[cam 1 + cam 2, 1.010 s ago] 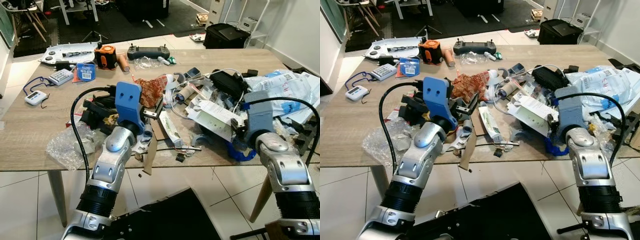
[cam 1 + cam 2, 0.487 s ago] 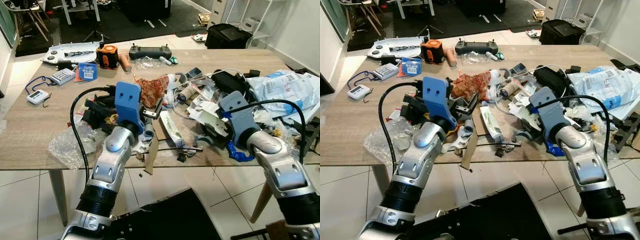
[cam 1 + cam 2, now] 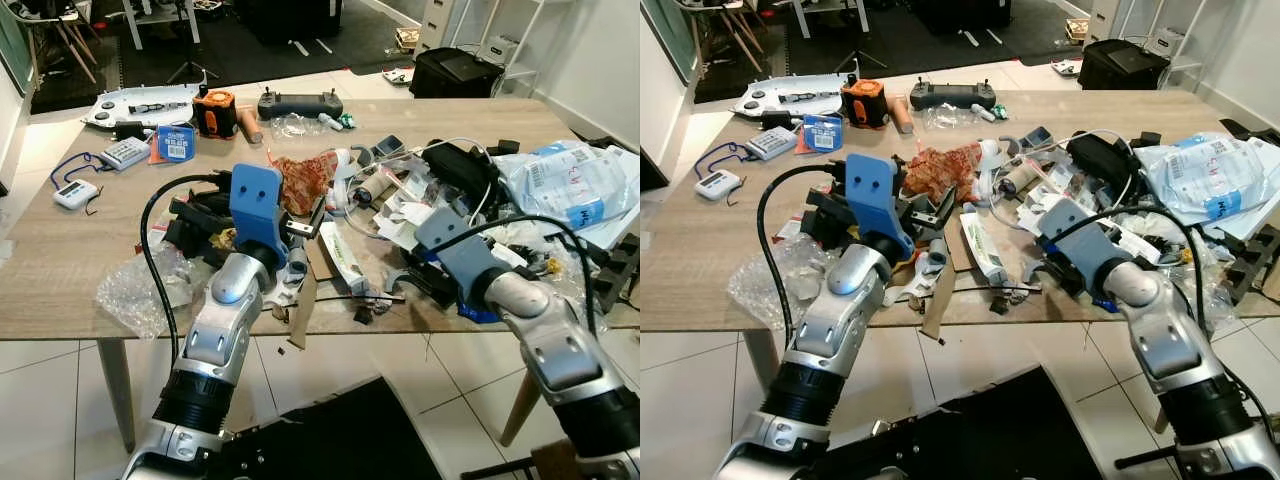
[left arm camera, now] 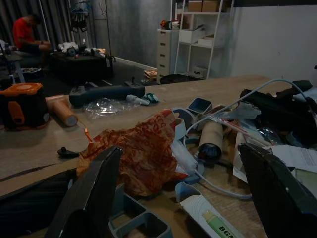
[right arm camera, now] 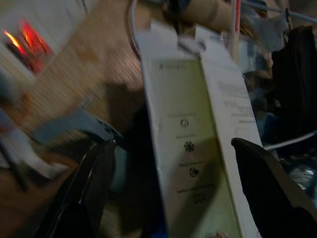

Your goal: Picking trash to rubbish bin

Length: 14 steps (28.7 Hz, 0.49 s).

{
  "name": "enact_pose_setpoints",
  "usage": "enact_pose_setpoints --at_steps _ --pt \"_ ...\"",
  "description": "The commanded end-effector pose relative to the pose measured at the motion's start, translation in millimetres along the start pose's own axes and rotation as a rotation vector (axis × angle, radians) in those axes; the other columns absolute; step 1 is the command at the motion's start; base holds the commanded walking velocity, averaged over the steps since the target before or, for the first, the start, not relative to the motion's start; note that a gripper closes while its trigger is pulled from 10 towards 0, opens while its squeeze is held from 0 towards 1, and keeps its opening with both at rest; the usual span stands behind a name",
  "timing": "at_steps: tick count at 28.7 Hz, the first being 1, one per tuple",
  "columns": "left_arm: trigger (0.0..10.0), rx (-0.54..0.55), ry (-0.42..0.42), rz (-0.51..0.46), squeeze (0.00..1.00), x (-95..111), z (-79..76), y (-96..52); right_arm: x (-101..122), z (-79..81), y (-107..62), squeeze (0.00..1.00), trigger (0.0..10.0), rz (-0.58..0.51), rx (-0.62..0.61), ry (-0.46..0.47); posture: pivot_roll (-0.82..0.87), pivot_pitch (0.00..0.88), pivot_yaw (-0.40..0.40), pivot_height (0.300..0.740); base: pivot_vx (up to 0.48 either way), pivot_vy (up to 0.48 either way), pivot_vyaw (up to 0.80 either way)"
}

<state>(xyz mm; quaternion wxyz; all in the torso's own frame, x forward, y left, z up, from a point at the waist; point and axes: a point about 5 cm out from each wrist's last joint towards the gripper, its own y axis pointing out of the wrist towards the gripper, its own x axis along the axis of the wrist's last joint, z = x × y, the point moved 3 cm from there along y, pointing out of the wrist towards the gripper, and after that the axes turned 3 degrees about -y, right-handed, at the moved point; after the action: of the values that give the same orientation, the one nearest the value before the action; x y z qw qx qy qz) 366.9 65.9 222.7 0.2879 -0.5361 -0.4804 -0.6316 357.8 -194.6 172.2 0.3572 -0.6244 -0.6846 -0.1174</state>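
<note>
A wooden table (image 3: 60,250) is seen covered in a pretty big mess, most of it piled toward the right and middle. The left gripper (image 4: 183,198) is held well above the table near its front edge, left of the pile, with its two black fingers (image 4: 89,198) spread wide apart and nothing gripped between them. Straight ahead of it a crumpled red-orange wrapper (image 4: 141,153) is seen, with a cardboard tube (image 4: 210,141) just to the right of it and a white tube with green print (image 3: 343,257) lying nearer.

The right gripper (image 5: 173,198) is lowered into the right side of the pile, fingers (image 5: 86,193) also spread wide, and a flattened white carton (image 5: 198,148) is framed between them. Whether the carton is actually being touched can't be told from the blurry wrist view; nothing looks clamped.

Farther right, a big clear plastic bag with blue print (image 3: 575,180) is spread out, and a black pouch (image 3: 455,165) with a white cable is sat behind the carton. At the near left edge a crinkled clear bag (image 3: 135,290) is lying. Along the far side, an orange and black box (image 3: 212,110), a black controller (image 3: 298,103), a blue pack (image 3: 171,143) and a small calculator (image 3: 122,153) are lined up. A black bin (image 3: 455,72) is stood on the floor beyond the table.
</note>
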Motion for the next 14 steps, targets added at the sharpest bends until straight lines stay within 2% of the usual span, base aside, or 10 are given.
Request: enact_pose_setpoints --at_steps 1,2,3,5,9,14 --pt "10.0 -0.009 0.012 0.015 0.00 -3.3 -1.9 -0.5 -3.4 1.7 4.2 0.00 10.0 0.015 -0.037 -0.070 0.01 0.117 0.025 0.740 0.000 0.000 0.00" --pt "10.0 -0.007 0.012 0.015 0.00 -3.5 -1.9 -0.9 -7.6 0.3 7.8 0.00 10.0 0.035 -0.105 -0.162 0.01 0.113 0.022 0.740 0.000 0.000 0.00" --pt "10.0 -0.006 0.012 0.015 0.00 -3.6 -1.5 -1.1 -9.4 0.4 9.0 0.00 10.0 0.044 -0.127 -0.196 0.01 0.113 0.022 0.740 0.000 0.000 0.00" --pt "10.0 -0.006 0.012 0.015 0.00 -3.7 -1.6 -1.3 -10.9 0.6 9.7 0.00 10.0 0.050 -0.139 -0.217 0.01 0.112 0.019 0.740 0.000 0.000 0.00" --pt "10.0 0.000 0.012 0.013 0.00 -3.8 0.3 -2.2 -17.5 -2.7 12.4 0.00 10.0 0.067 -0.243 -0.238 0.01 0.110 0.017 0.740 0.000 0.000 0.00" --pt "10.0 0.000 0.013 0.013 0.00 -3.9 0.2 -2.5 -19.2 -4.7 12.6 0.00 10.0 0.058 -0.295 -0.256 0.01 0.108 0.017 0.740 0.000 0.000 0.00"
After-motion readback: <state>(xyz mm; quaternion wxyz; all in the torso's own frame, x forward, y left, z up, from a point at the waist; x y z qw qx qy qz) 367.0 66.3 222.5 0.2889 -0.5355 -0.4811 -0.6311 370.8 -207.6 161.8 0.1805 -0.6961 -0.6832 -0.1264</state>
